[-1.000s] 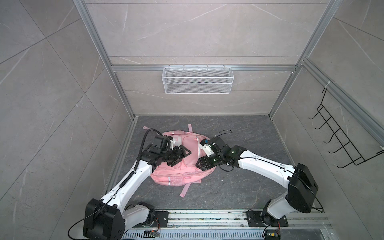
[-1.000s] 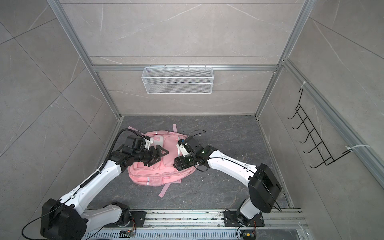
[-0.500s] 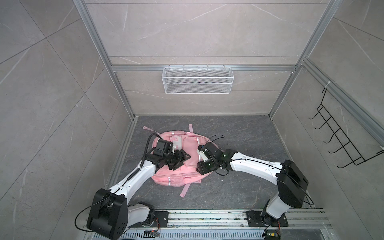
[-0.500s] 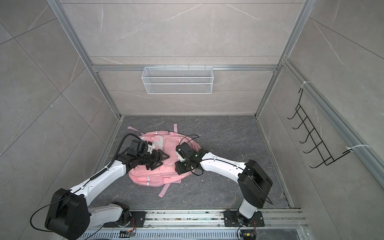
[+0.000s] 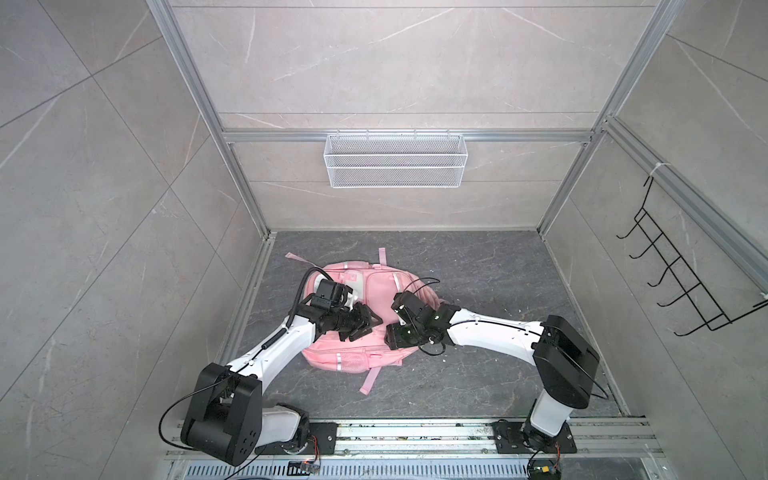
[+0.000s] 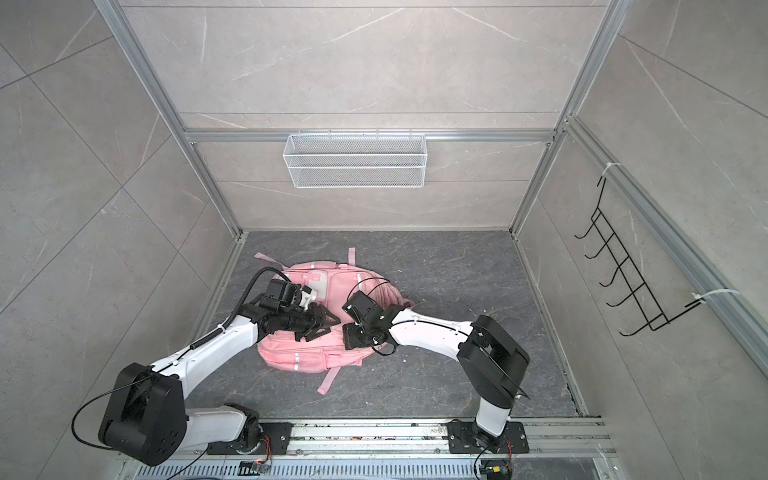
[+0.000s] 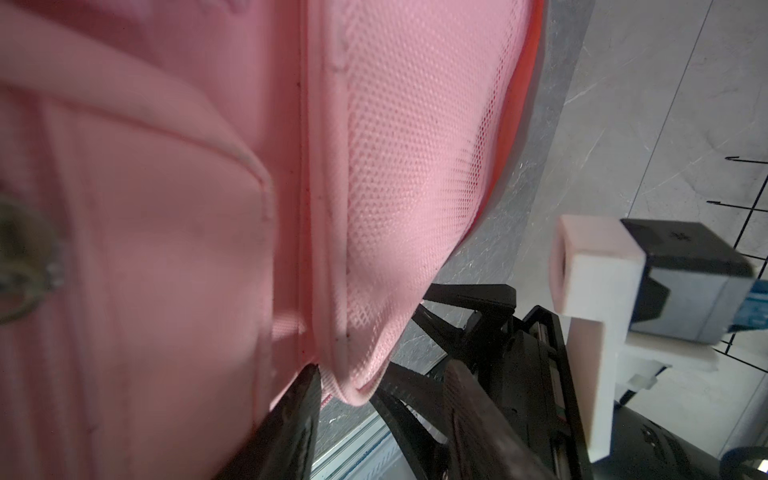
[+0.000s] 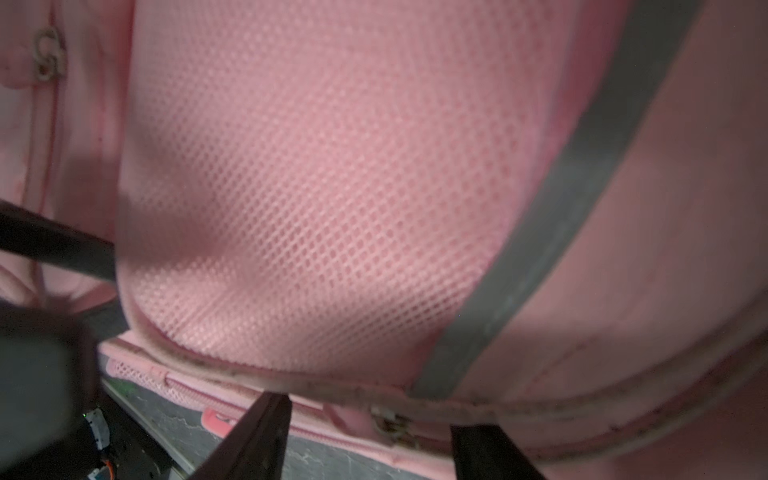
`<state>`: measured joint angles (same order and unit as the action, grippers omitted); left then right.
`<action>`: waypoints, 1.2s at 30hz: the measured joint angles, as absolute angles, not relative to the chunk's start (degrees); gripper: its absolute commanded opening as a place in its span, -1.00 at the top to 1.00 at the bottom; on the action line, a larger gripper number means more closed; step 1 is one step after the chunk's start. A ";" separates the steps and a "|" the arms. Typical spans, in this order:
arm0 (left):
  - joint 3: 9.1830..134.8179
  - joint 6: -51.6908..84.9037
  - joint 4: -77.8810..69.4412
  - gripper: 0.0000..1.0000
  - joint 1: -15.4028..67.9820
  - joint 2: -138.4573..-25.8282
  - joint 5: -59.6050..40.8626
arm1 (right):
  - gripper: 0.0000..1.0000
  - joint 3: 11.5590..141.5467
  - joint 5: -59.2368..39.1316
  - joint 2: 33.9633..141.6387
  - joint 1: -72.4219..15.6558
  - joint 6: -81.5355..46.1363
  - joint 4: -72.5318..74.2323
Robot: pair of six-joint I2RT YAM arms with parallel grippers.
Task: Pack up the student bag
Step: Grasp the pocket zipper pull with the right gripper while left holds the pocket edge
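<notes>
The dark grey worktop (image 5: 478, 374) carries the student bag (image 5: 374, 291) left of centre, lying flat with its front pockets up. Its mesh side pocket (image 5: 353, 362) faces the near rail, so the long axis runs across, left to right; which end is the top I cannot tell. The left claw (image 5: 368, 326) stands spread astride a mesh seam. The right claw (image 8: 368, 415) is spread too, over the bag's piped edge, a zip pull (image 8: 390, 424) between its fingers.

No text, label, brand, number or sign is readable in any view. A faint mark on the black camera housing (image 7: 681, 237), beside the soft pink fabric backpack (image 7: 166, 249), is too blurred to read.
</notes>
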<state>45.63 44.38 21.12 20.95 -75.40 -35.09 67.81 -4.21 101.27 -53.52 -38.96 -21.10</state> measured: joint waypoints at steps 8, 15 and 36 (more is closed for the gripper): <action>46.06 42.96 21.74 0.10 20.58 -75.42 -35.14 | 0.56 68.07 -2.68 103.20 -53.54 -40.07 -20.73; 46.04 43.31 21.39 0.44 19.88 -76.18 -34.98 | 0.85 68.86 -1.63 103.20 -53.60 -38.44 -22.68; 45.25 44.53 18.02 1.00 19.62 -79.18 -30.35 | 1.00 68.45 -2.76 99.13 -53.60 -30.20 -25.28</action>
<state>45.25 44.53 18.02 19.62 -79.18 -30.35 68.45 -2.76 99.13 -53.60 -30.20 -25.28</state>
